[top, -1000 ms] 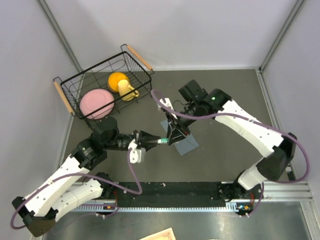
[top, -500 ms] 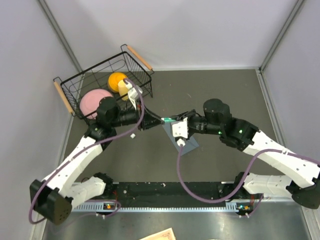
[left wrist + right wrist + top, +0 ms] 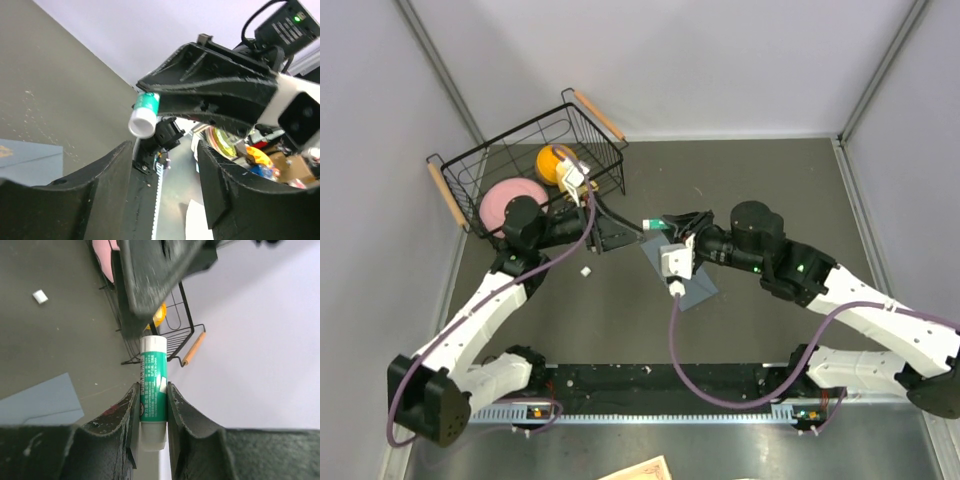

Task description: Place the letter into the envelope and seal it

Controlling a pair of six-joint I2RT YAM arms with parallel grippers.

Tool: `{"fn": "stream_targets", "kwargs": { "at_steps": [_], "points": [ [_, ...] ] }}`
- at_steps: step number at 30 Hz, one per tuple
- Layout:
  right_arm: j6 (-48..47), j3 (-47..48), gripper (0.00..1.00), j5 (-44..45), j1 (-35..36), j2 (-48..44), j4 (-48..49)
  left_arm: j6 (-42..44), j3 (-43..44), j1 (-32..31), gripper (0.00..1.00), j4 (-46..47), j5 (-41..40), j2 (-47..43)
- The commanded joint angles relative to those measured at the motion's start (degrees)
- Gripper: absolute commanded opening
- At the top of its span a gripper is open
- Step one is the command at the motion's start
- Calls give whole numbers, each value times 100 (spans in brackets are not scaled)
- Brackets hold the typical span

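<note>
left hand (image 3: 162, 150) now released and backed off the glue stick (image 3: 152, 365), right hand (image 3: 152, 389) alone grasping it as before, envelope (image 3: 700, 290) lying unmoved on the surface (image 3: 770, 180)

Left gripper (image 3: 165, 147), closed on the white-and-green glue stick (image 3: 145, 113) a second ago, now stands with its fingers parted and has drawn back from it toward the black wire basket (image 3: 500, 133). The stick has passed to the right gripper (image 3: 152, 390), whose fingers clamp its body. The right arm, earlier arched in from the far side, now reaches leftward; the stick sits beyond the far-left corner of the blue-grey paper envelope (image 3: 695, 288).
</note>
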Motion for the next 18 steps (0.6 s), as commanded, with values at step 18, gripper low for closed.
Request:
{"fn": "stream_targets", "kwargs": {
  "at_steps": [18],
  "points": [
    [5926, 1568, 0, -5144, -1369, 1111, -1662, 12800, 89, -847, 63, -3729, 0, -2079]
  ]
}}
